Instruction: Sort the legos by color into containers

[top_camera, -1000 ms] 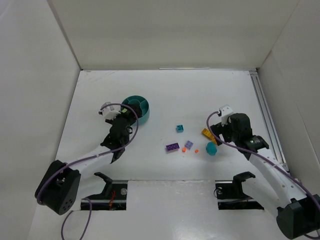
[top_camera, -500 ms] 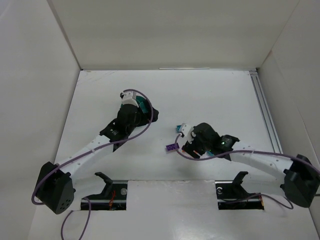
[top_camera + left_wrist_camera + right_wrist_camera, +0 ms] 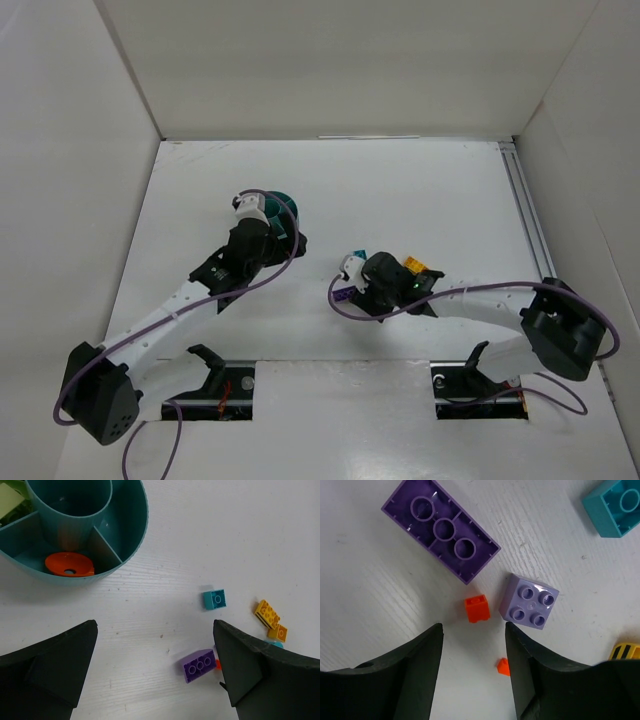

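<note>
The teal dish (image 3: pixel 127 555) shows at the top left of the left wrist view, with a flat orange piece (image 3: pixel 69 564) in one compartment. My left gripper (image 3: pixel 155 640) hangs open over bare table just beside it, nothing between its fingers. My right gripper (image 3: pixel 473 630) is low over the legos with its jaws partly narrowed and empty. A small orange cube (image 3: pixel 477 608) lies just ahead of its tips. Around it lie a purple brick (image 3: pixel 440 530), a lilac square brick (image 3: pixel 529 601), a tinier orange bit (image 3: pixel 503 666) and a teal brick (image 3: pixel 615 505).
A yellow-orange brick (image 3: pixel 415 266) lies right of the right gripper. The dish (image 3: pixel 284 204) is partly covered by the left wrist from above. White walls enclose the table on three sides, and a metal rail (image 3: pixel 530 230) runs along the right edge.
My right arm has swung left from the yellow brick to above the purple and orange pieces, its jaws narrowing. My left arm has moved a little right, beside the dish, still open.
</note>
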`<action>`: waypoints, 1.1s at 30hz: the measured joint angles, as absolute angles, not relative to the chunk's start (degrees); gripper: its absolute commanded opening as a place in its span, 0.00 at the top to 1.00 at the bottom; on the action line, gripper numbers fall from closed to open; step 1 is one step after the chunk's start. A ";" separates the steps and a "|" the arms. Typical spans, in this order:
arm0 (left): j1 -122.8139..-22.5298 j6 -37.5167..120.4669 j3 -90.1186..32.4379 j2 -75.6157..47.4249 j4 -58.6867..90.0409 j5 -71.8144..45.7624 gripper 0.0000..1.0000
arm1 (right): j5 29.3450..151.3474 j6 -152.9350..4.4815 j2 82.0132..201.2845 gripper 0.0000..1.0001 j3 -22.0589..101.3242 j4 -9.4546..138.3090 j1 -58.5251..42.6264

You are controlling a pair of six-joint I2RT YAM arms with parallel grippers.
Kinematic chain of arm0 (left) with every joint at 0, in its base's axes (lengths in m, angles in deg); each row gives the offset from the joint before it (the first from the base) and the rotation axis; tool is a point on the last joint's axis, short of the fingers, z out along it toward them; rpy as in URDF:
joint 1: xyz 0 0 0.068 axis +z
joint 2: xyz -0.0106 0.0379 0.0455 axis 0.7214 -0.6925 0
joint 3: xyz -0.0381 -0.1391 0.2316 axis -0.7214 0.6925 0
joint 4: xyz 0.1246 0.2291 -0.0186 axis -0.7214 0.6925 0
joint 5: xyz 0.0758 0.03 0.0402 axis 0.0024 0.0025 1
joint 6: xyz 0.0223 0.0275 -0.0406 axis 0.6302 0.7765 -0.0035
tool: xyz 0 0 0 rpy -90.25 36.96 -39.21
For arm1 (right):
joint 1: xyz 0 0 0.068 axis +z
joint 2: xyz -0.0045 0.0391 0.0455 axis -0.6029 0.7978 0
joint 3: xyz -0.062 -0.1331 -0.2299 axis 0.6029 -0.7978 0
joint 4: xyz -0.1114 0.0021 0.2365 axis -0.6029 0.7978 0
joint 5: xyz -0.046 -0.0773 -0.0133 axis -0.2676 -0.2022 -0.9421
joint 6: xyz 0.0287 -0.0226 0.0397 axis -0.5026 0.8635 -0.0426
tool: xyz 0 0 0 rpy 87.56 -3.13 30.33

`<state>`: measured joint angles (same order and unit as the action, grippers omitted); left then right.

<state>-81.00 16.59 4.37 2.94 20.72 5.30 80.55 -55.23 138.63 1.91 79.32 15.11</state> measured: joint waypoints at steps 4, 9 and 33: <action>-81.00 16.59 4.37 2.31 20.94 6.26 0.00 | 80.57 -56.39 141.45 0.44 2.65 77.90 15.11; -81.00 16.59 4.37 1.26 21.73 7.01 0.00 | 80.49 -57.37 142.83 0.53 3.31 76.34 15.13; -79.25 8.11 3.32 0.17 32.06 16.08 0.00 | 80.14 -57.63 140.16 0.88 5.91 78.81 15.13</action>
